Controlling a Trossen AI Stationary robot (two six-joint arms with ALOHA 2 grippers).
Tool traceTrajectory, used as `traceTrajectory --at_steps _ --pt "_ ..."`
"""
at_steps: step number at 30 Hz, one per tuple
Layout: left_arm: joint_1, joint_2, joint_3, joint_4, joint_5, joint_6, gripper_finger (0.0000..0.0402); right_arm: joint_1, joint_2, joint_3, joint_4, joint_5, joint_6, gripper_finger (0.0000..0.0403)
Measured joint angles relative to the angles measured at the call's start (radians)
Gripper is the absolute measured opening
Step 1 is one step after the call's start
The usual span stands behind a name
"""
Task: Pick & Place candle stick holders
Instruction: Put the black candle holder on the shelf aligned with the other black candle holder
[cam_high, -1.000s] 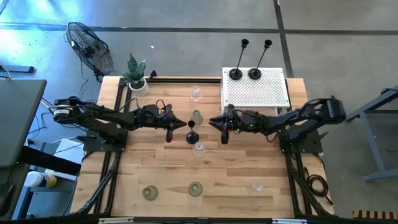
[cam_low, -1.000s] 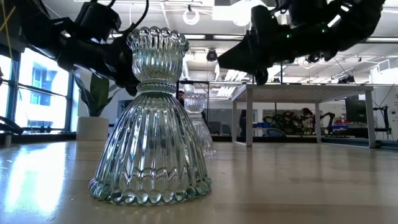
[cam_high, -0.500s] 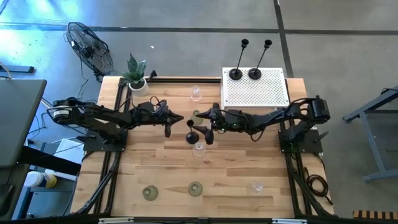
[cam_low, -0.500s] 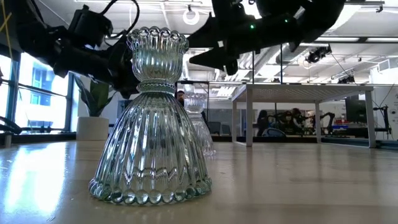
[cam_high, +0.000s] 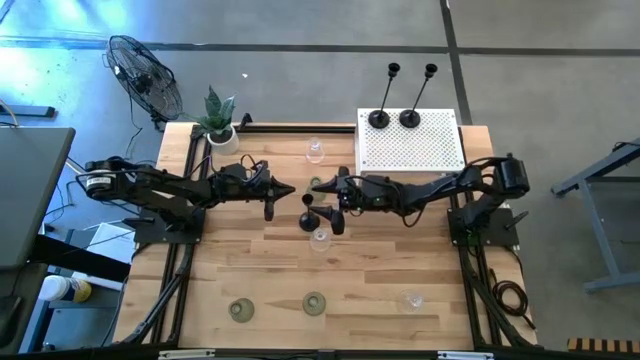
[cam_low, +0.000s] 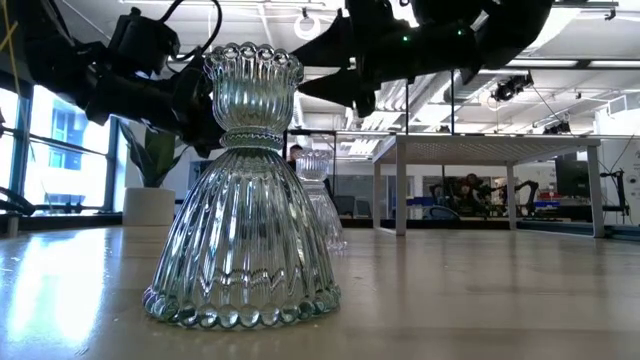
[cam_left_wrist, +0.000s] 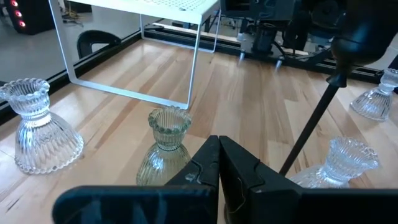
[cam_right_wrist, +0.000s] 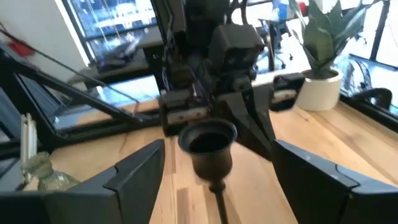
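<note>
Left to right across the pale wooden worktop (cam_high: 250, 270): the left gripper (cam_high: 270, 208) is hovering near the centre with its dark fingers (cam_left_wrist: 214, 171) pressed closed on nothing, unchanged over the last half second. Just beside it, a black candle stick holder with round base and thin stem (cam_high: 309, 214) is standing upright on the boards, between a squat pale-green glass holder (cam_high: 317, 187) behind it and a squat clear glass holder (cam_high: 320, 238) in front.

The right gripper (cam_high: 338, 212) is reaching in from the right and, having advanced leftward since a second ago, is still moving slowly. Its fingers (cam_right_wrist: 134, 171) are spread apart, flanking the black holder's cup (cam_right_wrist: 208, 149) without touching it.

Farther right, two more black tall-stemmed holders (cam_high: 381, 110) are standing on the white perforated box (cam_high: 412, 145). Along the near edge, two pale-green holders (cam_high: 241, 310) and one clear holder (cam_high: 411, 299) are remaining in place.
</note>
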Motion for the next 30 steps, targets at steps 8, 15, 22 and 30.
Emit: traceTrajectory --at_steps 8,15,22,30 --pt "0.0 0.0 0.0 0.0 0.0 0.0 0.0001 -0.012 0.077 -0.001 0.119 -0.054 -0.04 0.0286" --pt "0.0 0.0 0.0 0.0 0.001 0.008 0.0001 -0.013 0.09 0.002 0.148 -0.066 -0.045 0.0281" --pt "0.0 0.0 0.0 0.001 -0.004 0.011 0.0001 -0.013 0.135 0.08 0.085 -0.123 -0.072 0.0241" --pt "0.0 0.0 0.0 0.001 -0.005 0.033 0.0001 -0.013 0.132 0.084 0.093 -0.106 -0.087 0.0162"
